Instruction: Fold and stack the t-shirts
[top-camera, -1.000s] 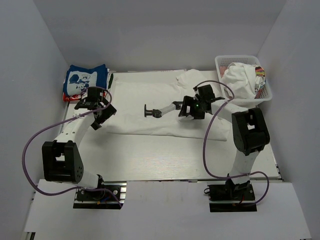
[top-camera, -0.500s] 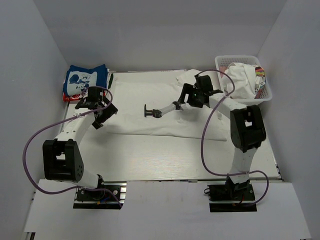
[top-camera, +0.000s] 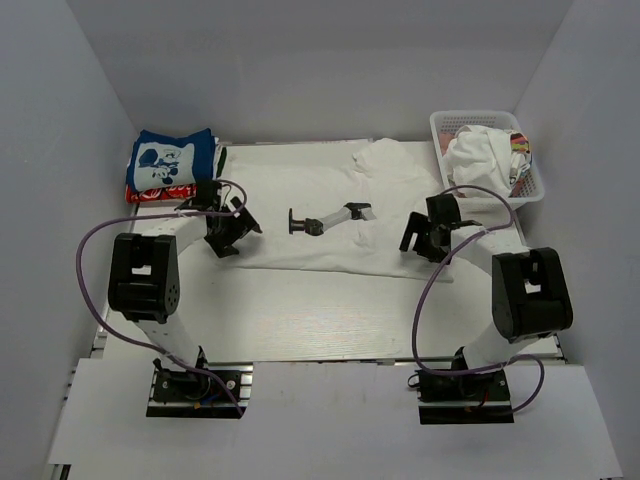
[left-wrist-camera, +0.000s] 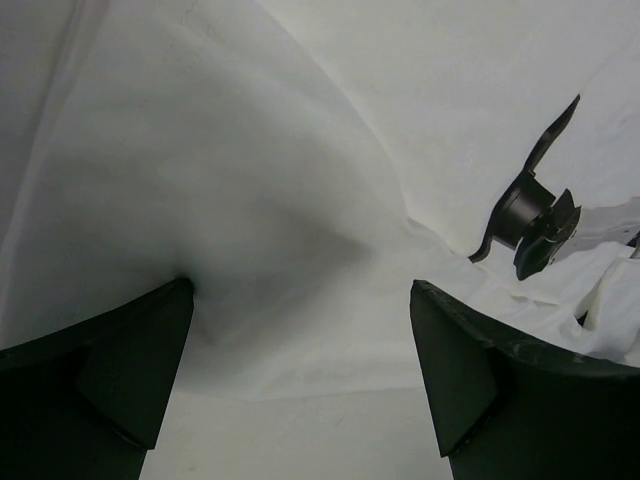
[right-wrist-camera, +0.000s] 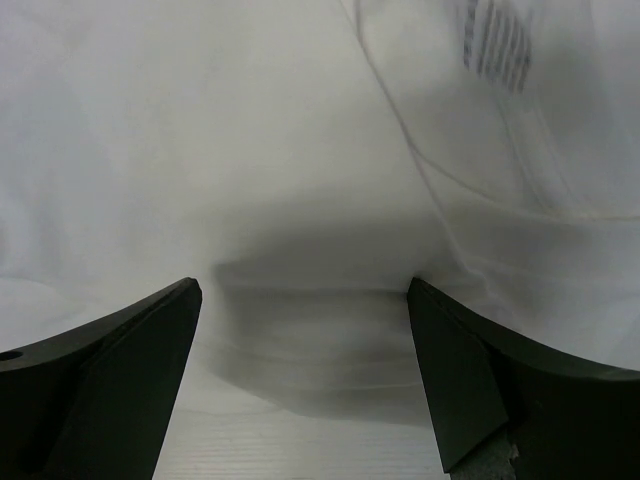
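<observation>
The table (top-camera: 300, 320) is mostly taken up by the big white tee (top-camera: 300, 190), which lies spread across the far half, fairly flat but rumpled toward its far right, and not yet folded as far as I can see. At the far right, the basket (top-camera: 470, 115) holds a heap of white cloth (top-camera: 480, 160) with a bit of colourful print (top-camera: 520, 145) at its edge, so I judge at least one more tee waits there, likely two. In the far left corner a stack is begun: the blue tee (top-camera: 170, 158) lies folded on top of the red one (top-camera: 150, 193). By my count that puts me under halfway, with this tee's first fold next. My left gripper (top-camera: 232, 235) sits low over the tee's near left edge and my right gripper (top-camera: 425, 235) over its near right edge. Both wrist views show the fingers spread wide, with only cloth below them and nothing held. A small black-and-white jointed arm is held above the tee between my two arms
</observation>
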